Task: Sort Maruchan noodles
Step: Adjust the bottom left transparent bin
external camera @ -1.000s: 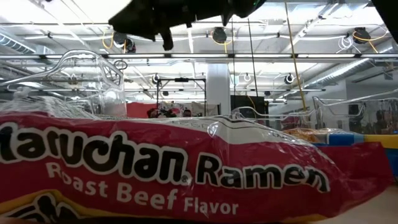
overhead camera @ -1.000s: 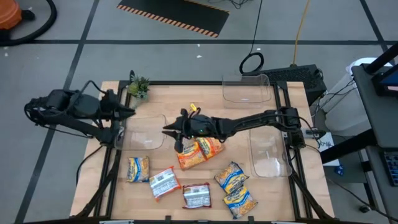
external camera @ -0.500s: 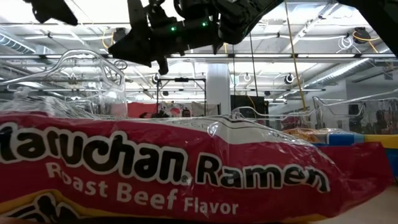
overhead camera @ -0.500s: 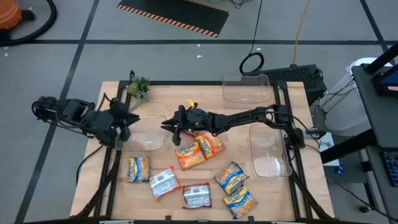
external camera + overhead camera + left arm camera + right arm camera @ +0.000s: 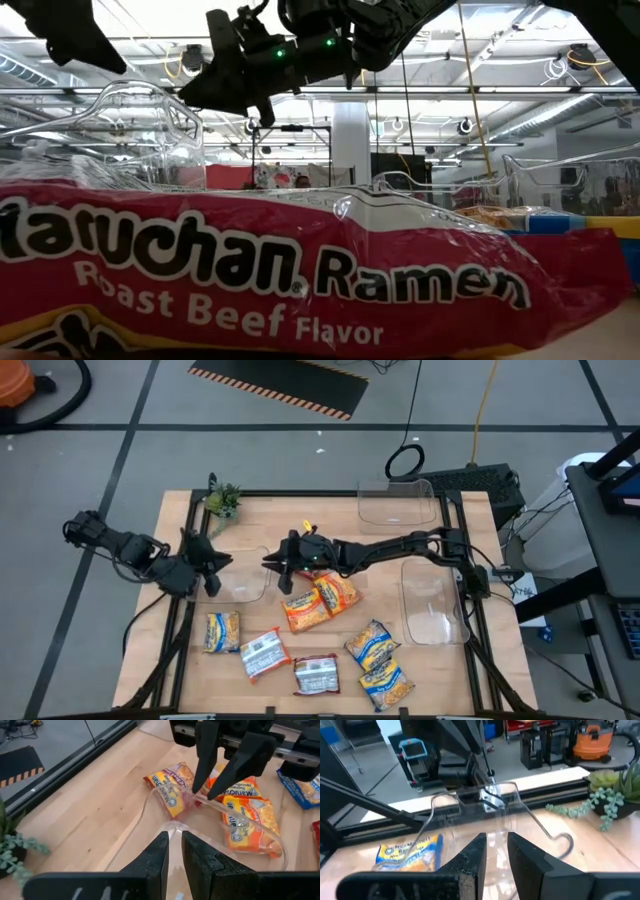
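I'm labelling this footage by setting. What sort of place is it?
Probably a robotics lab or workshop: a wooden table in a black frame, an open ceiling with hanging lights, and an orange shop vacuum on the floor.
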Robot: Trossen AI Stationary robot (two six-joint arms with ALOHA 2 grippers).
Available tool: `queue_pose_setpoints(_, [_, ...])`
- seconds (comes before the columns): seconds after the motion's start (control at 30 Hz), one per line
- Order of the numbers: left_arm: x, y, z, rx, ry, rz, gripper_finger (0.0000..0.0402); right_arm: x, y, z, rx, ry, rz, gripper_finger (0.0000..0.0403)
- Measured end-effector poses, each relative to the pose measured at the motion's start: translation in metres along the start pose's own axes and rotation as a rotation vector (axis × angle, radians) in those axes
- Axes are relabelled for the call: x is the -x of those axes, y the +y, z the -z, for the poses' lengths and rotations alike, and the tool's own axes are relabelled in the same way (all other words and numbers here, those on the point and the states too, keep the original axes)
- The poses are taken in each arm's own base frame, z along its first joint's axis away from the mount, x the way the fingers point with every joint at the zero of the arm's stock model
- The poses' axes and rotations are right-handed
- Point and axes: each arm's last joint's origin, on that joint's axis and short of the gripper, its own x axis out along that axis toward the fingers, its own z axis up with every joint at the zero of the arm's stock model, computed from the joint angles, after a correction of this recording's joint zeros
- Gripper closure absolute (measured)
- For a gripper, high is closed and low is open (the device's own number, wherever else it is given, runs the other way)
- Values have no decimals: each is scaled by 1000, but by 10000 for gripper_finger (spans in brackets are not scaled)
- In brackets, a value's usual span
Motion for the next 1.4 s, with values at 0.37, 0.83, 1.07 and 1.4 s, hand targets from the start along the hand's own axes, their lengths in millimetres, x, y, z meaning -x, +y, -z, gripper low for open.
queue_pose_setpoints(0.37, [-8, -4, 28, 16, -147, 112, 344, 1, -5, 10, 24, 113, 25, 328])
queue_pose_setpoints(0.83, [-7, -4, 31, -20, -250, 202, 344, 9, -8, 19, 47, 282, 86, 328])
queue_pose_setpoints(1.07, [-7, -13, 22, -51, -295, 250, 344, 47, 6, -16, 102, 359, 126, 328])
queue_pose_setpoints(1.4, [-17, -14, 13, -93, -291, 176, 344, 44, 33, -27, 44, 180, 158, 328])
